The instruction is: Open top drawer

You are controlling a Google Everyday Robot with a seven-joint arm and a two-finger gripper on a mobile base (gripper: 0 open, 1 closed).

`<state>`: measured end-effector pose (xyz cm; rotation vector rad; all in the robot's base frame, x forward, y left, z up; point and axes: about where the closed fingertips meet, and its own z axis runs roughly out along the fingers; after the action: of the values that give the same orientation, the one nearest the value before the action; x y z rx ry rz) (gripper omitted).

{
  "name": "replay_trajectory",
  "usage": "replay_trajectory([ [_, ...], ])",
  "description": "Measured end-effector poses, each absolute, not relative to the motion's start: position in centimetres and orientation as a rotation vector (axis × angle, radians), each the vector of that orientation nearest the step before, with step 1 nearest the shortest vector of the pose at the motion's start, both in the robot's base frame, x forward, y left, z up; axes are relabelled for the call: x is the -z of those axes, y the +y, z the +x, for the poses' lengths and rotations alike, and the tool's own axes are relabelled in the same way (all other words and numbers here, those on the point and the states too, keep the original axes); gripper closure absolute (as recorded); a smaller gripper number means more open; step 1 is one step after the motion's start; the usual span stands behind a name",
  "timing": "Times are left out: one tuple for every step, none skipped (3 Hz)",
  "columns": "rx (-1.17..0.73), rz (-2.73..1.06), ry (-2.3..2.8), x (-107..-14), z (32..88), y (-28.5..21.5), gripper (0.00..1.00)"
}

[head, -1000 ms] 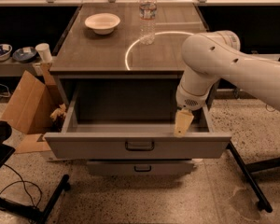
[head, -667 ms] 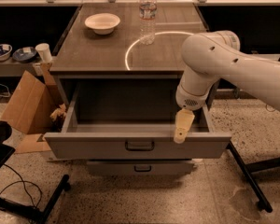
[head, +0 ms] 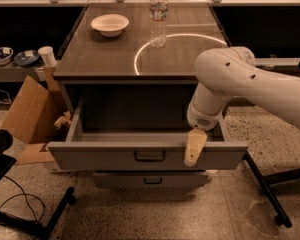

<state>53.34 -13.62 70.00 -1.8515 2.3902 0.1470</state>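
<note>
The top drawer (head: 110, 156) is a wide grey metal drawer pulled far out of the cabinet, showing a plain grey interior. Its dark rectangular pull handle (head: 150, 156) sits at the middle of the front panel. My gripper (head: 194, 148) hangs from the white arm (head: 250, 86) over the right part of the drawer's front edge, right of the handle. One cream-coloured finger (head: 195, 145) overlaps the front panel's top rim.
A lower drawer front (head: 149, 179) with a small handle is below. On the cabinet top stand a white bowl (head: 110, 24) and a water bottle (head: 158, 15). A cardboard box (head: 31, 110) sits left; black stand legs are at front left and right.
The gripper has dropped a little lower and further forward, now over the drawer's front rim. The drawer stays at the same extension.
</note>
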Motion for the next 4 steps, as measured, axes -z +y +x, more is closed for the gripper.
replay_trajectory([
  [-0.224,-1.872,2.444,-68.6,47.7,-12.3,0.16],
  [-0.247,-1.89,2.525,-69.3,41.8,-11.4,0.38],
  [-0.27,-1.889,2.59,-70.0,37.7,-11.3,0.62],
  [-0.255,-1.84,2.687,-70.9,34.2,-12.7,0.85],
])
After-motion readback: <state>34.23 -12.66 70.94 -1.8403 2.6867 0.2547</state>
